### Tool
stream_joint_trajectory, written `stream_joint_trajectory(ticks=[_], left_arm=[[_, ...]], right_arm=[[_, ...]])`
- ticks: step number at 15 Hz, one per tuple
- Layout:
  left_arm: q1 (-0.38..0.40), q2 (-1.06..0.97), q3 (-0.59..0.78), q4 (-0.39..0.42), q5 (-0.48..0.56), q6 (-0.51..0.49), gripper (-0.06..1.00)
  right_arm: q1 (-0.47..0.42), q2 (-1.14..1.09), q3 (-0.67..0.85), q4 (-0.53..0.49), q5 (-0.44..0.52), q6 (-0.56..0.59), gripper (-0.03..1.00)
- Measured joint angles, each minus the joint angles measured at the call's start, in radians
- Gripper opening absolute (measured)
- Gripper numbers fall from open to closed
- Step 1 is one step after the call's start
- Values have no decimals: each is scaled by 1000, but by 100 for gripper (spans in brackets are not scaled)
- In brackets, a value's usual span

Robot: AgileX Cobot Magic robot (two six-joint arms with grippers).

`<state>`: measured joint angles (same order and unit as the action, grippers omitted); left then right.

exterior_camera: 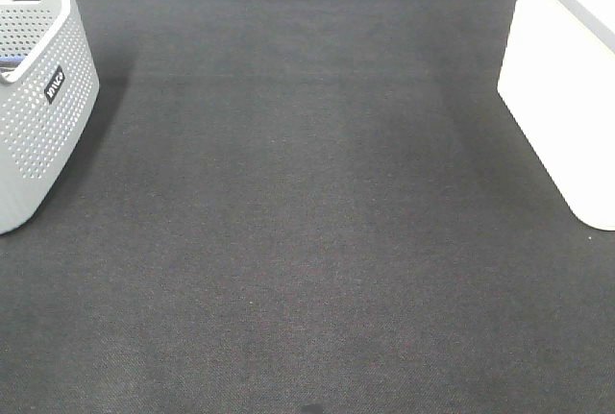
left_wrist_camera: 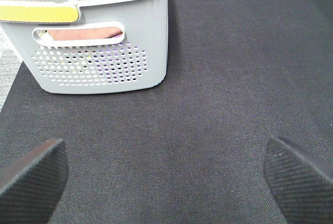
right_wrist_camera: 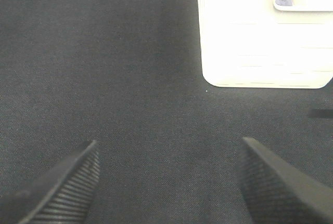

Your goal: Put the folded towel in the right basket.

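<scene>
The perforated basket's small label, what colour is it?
Black with white lettering, on the grey basket; the label shows best in the exterior high view.

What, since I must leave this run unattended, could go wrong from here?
1. No folded towel shows on the mat in any view. The grey basket holds several cloths, so a wrong one might be grabbed.
2. The right basket sits partly outside the exterior high view, so a drop into it may be hard to check.
</scene>
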<state>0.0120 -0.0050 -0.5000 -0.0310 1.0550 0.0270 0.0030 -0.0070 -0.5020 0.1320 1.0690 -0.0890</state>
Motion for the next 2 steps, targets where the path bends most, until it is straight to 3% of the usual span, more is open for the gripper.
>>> stream_joint_trajectory(ticks=[2], left_arm=[[0, 0, 0, 0, 0, 0, 97]], right_arm=[[0, 0, 0, 0, 0, 0, 70]])
